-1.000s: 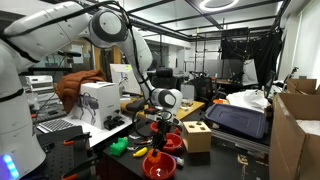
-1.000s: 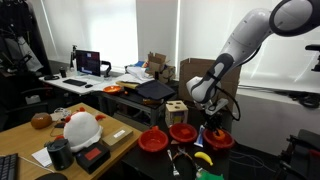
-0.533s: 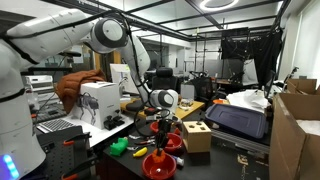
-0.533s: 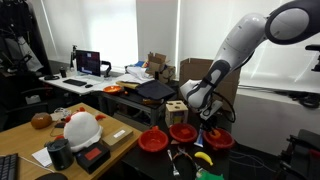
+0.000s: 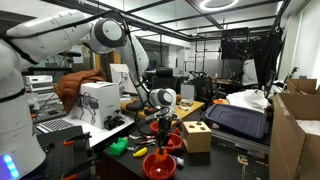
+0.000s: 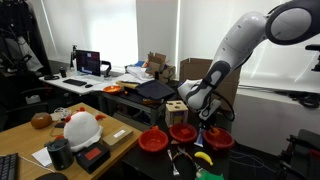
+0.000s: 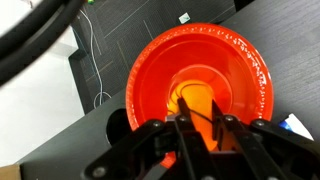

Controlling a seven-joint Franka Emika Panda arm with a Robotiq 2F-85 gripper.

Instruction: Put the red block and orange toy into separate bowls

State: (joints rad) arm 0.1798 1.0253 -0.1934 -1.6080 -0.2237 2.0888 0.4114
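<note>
Hanging just beside the tan wooden box [image 5: 196, 137], the gripper [image 5: 163, 128] points down at a slant over a red bowl [image 5: 171, 143] that sits nearest the camera in an exterior view. Its fingers are clamped on the orange toy [image 7: 196, 100]. In the wrist view the rounded orange shape sits between the two dark fingers [image 7: 183, 132], centred over the bowl's glossy floor, and the bowl's rim curves partly around it on the dark tabletop [image 7: 90, 150]. In the same exterior view a spot of orange shows at the fingertips, above the bowl's rim rather than resting inside it.

A second red bowl [image 5: 158, 165] lies a little closer to the box, beyond the first. A yellow toy [image 5: 140, 152] and a green toy [image 5: 118, 147] lie beyond the bowls, on the side away from the box.

In an exterior view taken from elsewhere, the box [image 6: 176, 109] stands behind a row of three red bowls: one [image 6: 152, 141] off to one side, one [image 6: 184, 132] directly before it and one [image 6: 220, 140] off to the other side. From here the gripper [image 6: 208, 120] hangs above the right-hand bowl of the row. The yellow toy [image 6: 203, 158] lies in front of the row, farther from the box.
</note>
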